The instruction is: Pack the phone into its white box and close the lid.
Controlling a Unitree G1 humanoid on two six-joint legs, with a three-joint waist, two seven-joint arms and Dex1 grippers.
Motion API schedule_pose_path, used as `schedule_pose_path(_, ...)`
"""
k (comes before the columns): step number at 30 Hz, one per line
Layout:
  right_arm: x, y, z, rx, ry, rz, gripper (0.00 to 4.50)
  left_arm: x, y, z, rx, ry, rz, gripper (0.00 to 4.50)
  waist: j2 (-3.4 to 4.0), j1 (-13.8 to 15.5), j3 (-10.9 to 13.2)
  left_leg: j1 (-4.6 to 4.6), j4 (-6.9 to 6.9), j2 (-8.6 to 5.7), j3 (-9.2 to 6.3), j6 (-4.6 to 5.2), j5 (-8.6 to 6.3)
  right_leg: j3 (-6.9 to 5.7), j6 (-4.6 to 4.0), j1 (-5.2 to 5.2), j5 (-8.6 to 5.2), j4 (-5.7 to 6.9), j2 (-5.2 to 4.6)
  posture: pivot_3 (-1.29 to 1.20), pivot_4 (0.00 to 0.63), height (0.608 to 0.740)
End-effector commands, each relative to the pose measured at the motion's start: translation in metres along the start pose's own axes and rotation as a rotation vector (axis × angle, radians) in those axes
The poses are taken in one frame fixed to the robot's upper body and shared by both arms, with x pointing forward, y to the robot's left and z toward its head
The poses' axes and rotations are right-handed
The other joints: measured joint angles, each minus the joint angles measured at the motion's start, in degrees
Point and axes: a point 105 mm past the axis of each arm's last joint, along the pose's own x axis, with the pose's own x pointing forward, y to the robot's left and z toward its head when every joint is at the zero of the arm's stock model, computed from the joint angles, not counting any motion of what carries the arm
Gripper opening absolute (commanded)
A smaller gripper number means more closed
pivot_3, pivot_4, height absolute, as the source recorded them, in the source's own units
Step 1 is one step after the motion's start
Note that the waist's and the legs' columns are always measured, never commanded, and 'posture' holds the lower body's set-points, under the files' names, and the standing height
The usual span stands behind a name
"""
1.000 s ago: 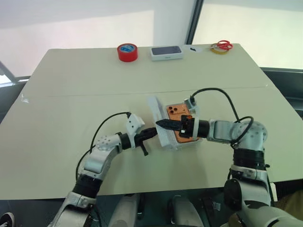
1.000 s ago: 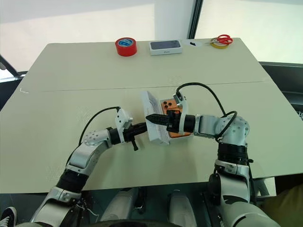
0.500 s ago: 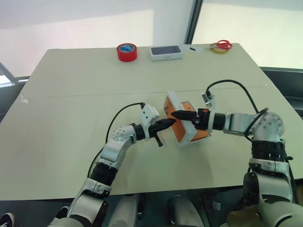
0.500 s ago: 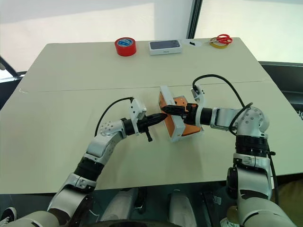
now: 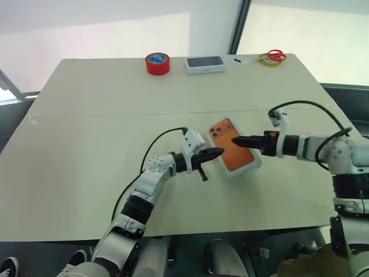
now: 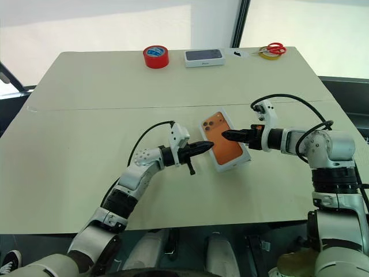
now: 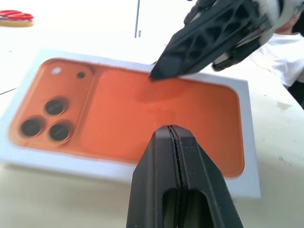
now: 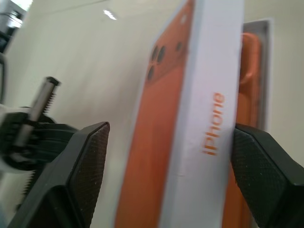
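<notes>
The lid [image 5: 232, 151], white with an orange phone printed on top, lies flat at the table's middle. In the right wrist view, a strip of the orange phone [image 8: 250, 90] in the white box [image 8: 267, 33] shows past the lid's lettered long side. My left gripper [image 5: 218, 152] is shut, and its tip is at the lid's left edge. My right gripper [image 5: 236, 139] reaches in from the right. It stands open low over the lid, with one fingertip [image 7: 159, 71] close to the printed top.
Along the far edge stand a red tape roll [image 5: 157, 63], a white box printed with a dark phone [image 5: 204, 64], and red-handled scissors on a yellow roll [image 5: 271, 56]. A seam crosses the table [image 5: 86, 115] behind the lid.
The lid, which stood on edge between both grippers, now lies flat over the box. My right gripper has opened and drawn back to the right. My left gripper has followed to the right.
</notes>
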Motion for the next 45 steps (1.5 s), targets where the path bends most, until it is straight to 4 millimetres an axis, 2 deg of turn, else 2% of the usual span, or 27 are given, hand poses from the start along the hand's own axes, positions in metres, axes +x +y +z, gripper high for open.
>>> schedule_pose_path(1, -0.004, 0.006, 0.019, -0.149, -0.081, -0.011, 3.91, -0.003, -0.002, 0.003, 0.042, 0.000, -0.019, 0.00, 0.00, 0.0, 0.0, 0.00, -0.01, 0.00, 0.00, 0.00, 0.00, 0.00, 0.00, -0.01, 0.00, 0.00, 0.00, 0.00, 0.150, 0.738)
schedule_pose_path(8, -0.003, -0.009, 0.014, -0.294, -0.085, -0.106, 3.91, -0.024, -0.001, -0.009, 0.041, 0.056, -0.002, 0.00, 0.00, 0.2, 0.0, 0.01, 0.00, 0.02, 0.00, -0.02, 0.00, 0.00, 0.00, 0.00, 0.00, 0.00, 0.01, 0.00, 0.150, 0.738)
schedule_pose_path(11, -0.004, -0.017, 0.009, -0.384, -0.059, -0.147, 3.91, -0.027, -0.003, -0.016, 0.043, 0.086, 0.000, 0.00, 0.00, 0.3, 0.0, 0.03, 0.02, 0.02, -0.01, -0.03, -0.01, 0.00, 0.00, -0.07, 0.00, -0.01, 0.00, 0.00, 0.150, 0.738)
schedule_pose_path(22, -0.012, -0.041, 0.016, -0.576, -0.048, -0.262, 3.91, 0.001, -0.004, -0.025, 0.045, 0.152, -0.003, 0.00, 0.00, 0.3, 0.0, 0.05, 0.13, 0.00, -0.02, -0.09, -0.06, -0.03, 0.01, -0.05, 0.01, 0.00, 0.02, 0.00, 0.150, 0.738)
schedule_pose_path(28, -0.014, -0.048, 0.006, -0.647, 0.008, -0.282, 3.91, 0.008, -0.002, -0.021, 0.040, 0.136, -0.004, 0.00, 0.01, 0.4, 0.0, 0.06, 0.20, 0.01, -0.04, -0.10, -0.10, -0.05, 0.02, 0.00, 0.01, 0.01, 0.02, 0.00, 0.150, 0.738)
schedule_pose_path(37, -0.004, -0.033, -0.004, -0.690, 0.012, -0.207, 3.91, 0.010, -0.001, -0.018, 0.038, 0.120, 0.004, 0.00, 0.00, 0.3, 0.0, 0.06, 0.29, 0.01, -0.06, -0.10, -0.15, -0.05, 0.02, 0.13, 0.01, 0.01, 0.03, 0.00, 0.150, 0.738)
schedule_pose_path(41, -0.009, -0.017, 0.016, -0.648, -0.119, -0.144, 3.91, 0.013, 0.004, 0.023, -0.048, -0.029, 0.008, 0.00, -0.01, 0.2, 0.0, 0.05, 0.33, 0.01, -0.07, -0.09, -0.16, -0.05, 0.02, 0.18, 0.01, 0.02, 0.04, 0.00, 0.150, 0.738)
schedule_pose_path(43, -0.012, -0.009, 0.024, -0.625, -0.171, -0.106, 3.91, 0.015, 0.004, 0.032, -0.032, -0.045, 0.002, 0.00, 0.00, 0.3, 0.0, 0.02, 0.33, 0.01, -0.07, -0.09, -0.16, -0.05, 0.03, 0.18, 0.02, 0.03, 0.04, 0.00, 0.150, 0.738)
schedule_pose_path(45, -0.013, -0.001, 0.024, -0.624, -0.194, -0.067, 3.91, 0.023, 0.006, 0.030, -0.007, -0.018, 0.005, 0.00, 0.00, 0.4, 0.0, 0.02, 0.37, 0.01, -0.08, -0.08, -0.16, -0.08, 0.03, 0.21, 0.02, 0.03, 0.04, 0.00, 0.150, 0.738)
